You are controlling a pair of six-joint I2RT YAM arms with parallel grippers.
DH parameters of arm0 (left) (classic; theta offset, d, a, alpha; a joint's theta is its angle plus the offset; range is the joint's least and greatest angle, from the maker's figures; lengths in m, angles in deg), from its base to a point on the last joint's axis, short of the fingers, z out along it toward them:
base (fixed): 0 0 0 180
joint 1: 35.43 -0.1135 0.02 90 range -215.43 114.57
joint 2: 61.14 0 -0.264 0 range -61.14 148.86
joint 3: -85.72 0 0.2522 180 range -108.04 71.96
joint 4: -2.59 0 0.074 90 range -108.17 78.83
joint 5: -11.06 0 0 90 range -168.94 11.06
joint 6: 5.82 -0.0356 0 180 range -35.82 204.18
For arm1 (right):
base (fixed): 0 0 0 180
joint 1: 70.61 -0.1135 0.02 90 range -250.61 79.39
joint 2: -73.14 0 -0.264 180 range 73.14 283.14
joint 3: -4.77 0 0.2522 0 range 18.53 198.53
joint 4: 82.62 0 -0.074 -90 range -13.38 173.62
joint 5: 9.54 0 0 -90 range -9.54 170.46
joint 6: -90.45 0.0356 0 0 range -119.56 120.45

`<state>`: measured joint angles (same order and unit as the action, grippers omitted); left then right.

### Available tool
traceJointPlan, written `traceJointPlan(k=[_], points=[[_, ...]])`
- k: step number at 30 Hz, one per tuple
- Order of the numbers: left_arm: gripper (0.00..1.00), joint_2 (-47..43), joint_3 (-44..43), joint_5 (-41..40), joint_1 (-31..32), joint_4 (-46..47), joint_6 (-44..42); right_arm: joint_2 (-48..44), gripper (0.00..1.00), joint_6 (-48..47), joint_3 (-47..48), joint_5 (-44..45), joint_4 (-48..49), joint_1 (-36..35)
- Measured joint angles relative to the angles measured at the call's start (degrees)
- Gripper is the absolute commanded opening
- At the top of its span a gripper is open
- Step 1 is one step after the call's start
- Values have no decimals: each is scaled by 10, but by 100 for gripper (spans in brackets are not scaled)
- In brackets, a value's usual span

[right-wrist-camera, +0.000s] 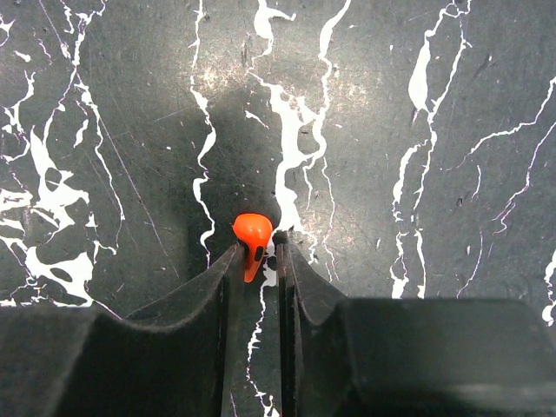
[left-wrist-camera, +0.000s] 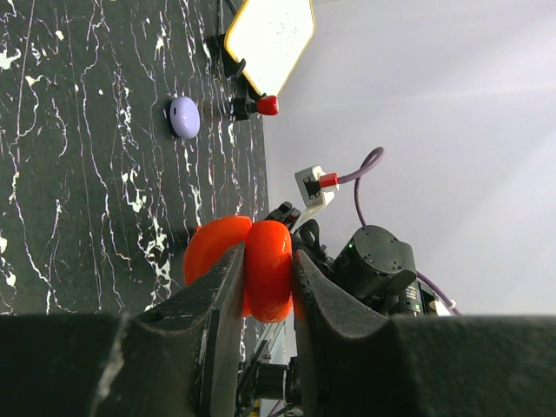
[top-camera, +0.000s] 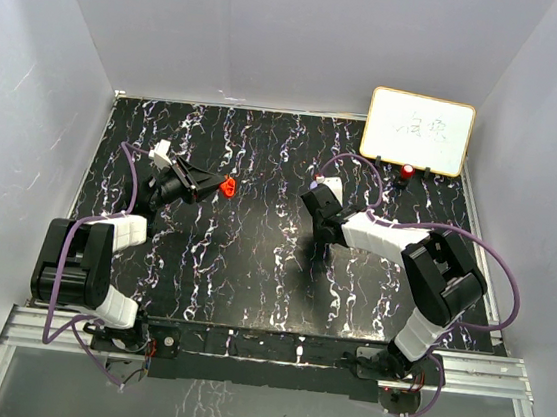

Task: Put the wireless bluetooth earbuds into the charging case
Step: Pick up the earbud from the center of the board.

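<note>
1. Clamping the red case (left-wrist-camera: 248, 261), the left end effector (left-wrist-camera: 268, 259) holds it over the far-left part of the surface (top-camera: 251, 276).
2. Nearly closed, the right end effector (right-wrist-camera: 259, 247) has its tips at a red earbud (right-wrist-camera: 252, 232) mid-surface.
3. Insertion apparently not yet done.

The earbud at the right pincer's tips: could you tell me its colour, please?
The earbud is orange-red; the right wrist view shows it best.
</note>
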<state>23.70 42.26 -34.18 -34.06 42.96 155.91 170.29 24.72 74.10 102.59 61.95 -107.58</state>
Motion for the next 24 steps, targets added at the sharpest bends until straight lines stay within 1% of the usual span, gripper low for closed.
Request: traceJointPlan(k=[24], points=[[0,0,0,0,0,-1,-2,0,18,-4,0,0,0,1]])
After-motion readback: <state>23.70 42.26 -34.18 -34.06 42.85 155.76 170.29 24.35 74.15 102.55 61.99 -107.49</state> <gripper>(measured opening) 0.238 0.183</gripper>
